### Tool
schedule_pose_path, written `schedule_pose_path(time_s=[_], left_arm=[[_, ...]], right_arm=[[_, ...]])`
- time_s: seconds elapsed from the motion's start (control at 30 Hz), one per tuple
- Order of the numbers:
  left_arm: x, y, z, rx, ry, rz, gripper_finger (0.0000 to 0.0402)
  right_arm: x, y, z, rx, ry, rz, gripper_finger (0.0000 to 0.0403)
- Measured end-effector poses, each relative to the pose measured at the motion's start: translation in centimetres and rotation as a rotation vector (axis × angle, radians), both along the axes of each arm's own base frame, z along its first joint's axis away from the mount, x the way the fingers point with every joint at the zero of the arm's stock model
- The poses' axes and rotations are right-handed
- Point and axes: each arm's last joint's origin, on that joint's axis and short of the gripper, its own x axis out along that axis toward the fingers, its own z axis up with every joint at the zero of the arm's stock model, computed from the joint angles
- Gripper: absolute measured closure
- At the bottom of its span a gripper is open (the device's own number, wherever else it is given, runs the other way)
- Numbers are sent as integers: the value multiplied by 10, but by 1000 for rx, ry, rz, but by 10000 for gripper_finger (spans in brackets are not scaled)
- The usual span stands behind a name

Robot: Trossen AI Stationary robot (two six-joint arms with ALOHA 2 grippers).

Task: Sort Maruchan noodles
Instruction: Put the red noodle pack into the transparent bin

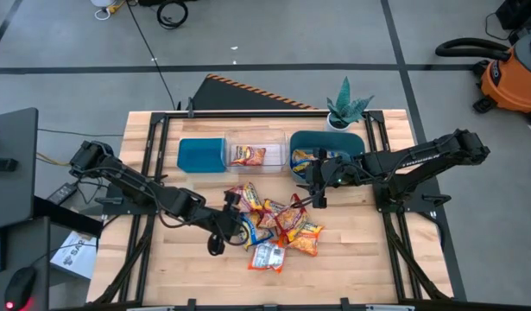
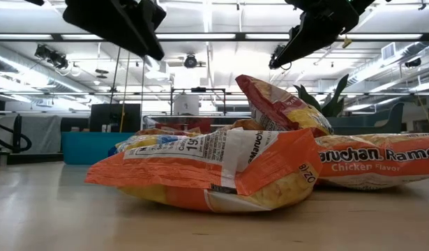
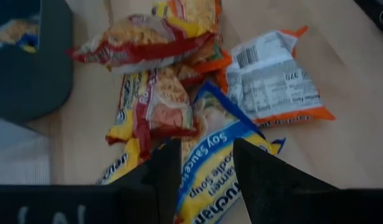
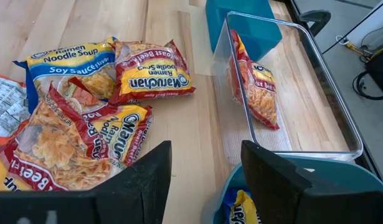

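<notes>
The left end effector (image 3: 202, 180) is hovering, fingers apart, over the blue soy packet (image 3: 219, 155) at the pile's (image 1: 274, 229) nine o'clock edge, mid-counter (image 1: 351, 268). The right end effector (image 4: 203, 180), also apart, is waiting over the teal bin (image 1: 327, 152) at two o'clock. The left should probably be closing on the soy packet alone, clear of its overlapping red neighbour (image 3: 157, 109).

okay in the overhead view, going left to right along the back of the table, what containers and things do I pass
Small teal bin → clear bin holding one red packet → large teal bin with yellow-and-blue packets inside, partly under the right end effector → potted plant, set just behind that bin.
</notes>
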Motion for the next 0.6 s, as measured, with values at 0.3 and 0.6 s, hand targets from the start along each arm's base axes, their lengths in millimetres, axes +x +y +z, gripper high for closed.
schedule_pose_path(time_s=[0.3, 0.6], left_arm=[[6, -3, 7, 6, -98, -42, 249], [10, -4, 6, 5, -114, -47, 249]], right_arm=[[0, 0, 0, 0, 0, 0, 204], [0, 0, 0, 2, 0, -1, 204]])
